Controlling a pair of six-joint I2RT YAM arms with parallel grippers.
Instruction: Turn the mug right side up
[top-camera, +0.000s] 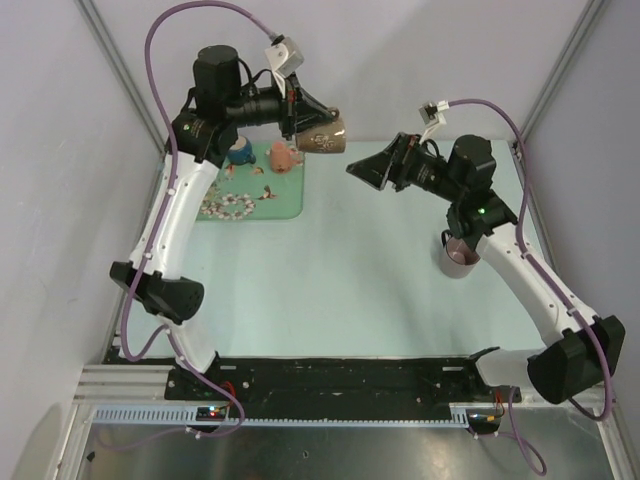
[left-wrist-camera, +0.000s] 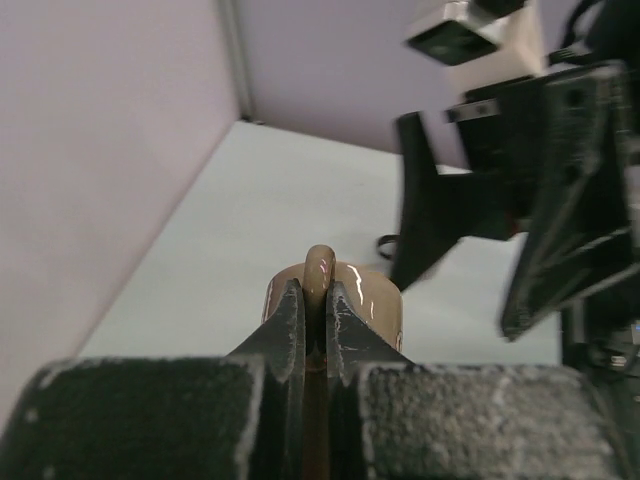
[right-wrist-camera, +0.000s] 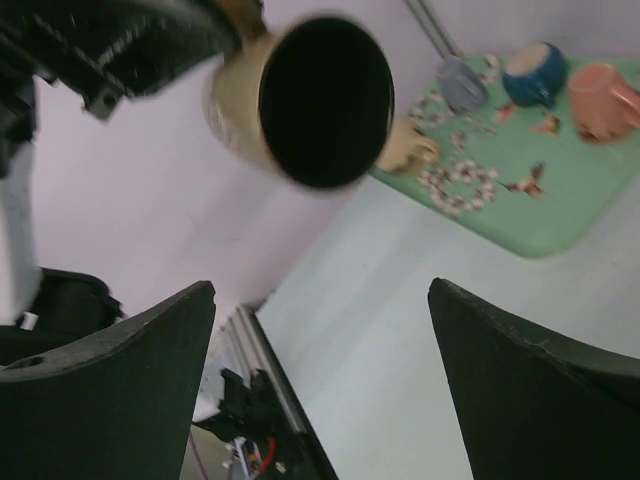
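A glossy tan mug (top-camera: 322, 135) hangs in the air at the back of the table, tipped on its side with its mouth toward the right arm. My left gripper (top-camera: 312, 118) is shut on its handle (left-wrist-camera: 320, 265); the mug's body (left-wrist-camera: 372, 300) shows just past the fingertips, where the left gripper (left-wrist-camera: 312, 292) pinches the handle. My right gripper (top-camera: 358, 168) is open and empty, a little to the right of the mug and facing it. In the right wrist view the mug's dark mouth (right-wrist-camera: 322, 98) is above the open right gripper (right-wrist-camera: 320, 290).
A green floral mat (top-camera: 285, 200) lies at the back left with a blue mug (top-camera: 240, 152) and a pink mug (top-camera: 283, 156); a grey mug (right-wrist-camera: 460, 85) and a cream mug (right-wrist-camera: 410, 148) also stand there. A maroon mug (top-camera: 458, 255) stands under the right arm.
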